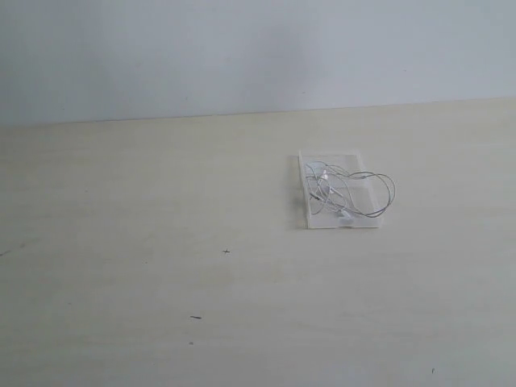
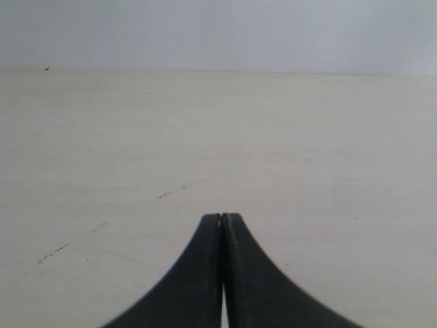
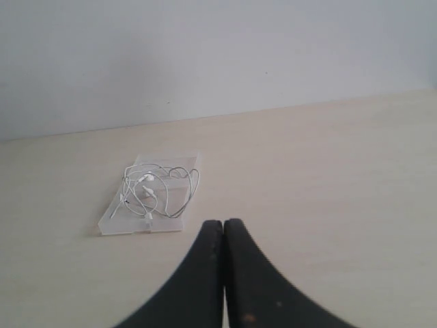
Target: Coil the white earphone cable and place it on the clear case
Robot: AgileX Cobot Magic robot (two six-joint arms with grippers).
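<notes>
Pale, faintly marked tabletop [image 1: 161, 282] meets a blank white wall [image 1: 242, 48]; both arms' jaws pressed together, empty.

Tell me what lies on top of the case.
The cable lies in loose loops on the case, one loop past its edge. Crossing strands hide each other in places.
</notes>
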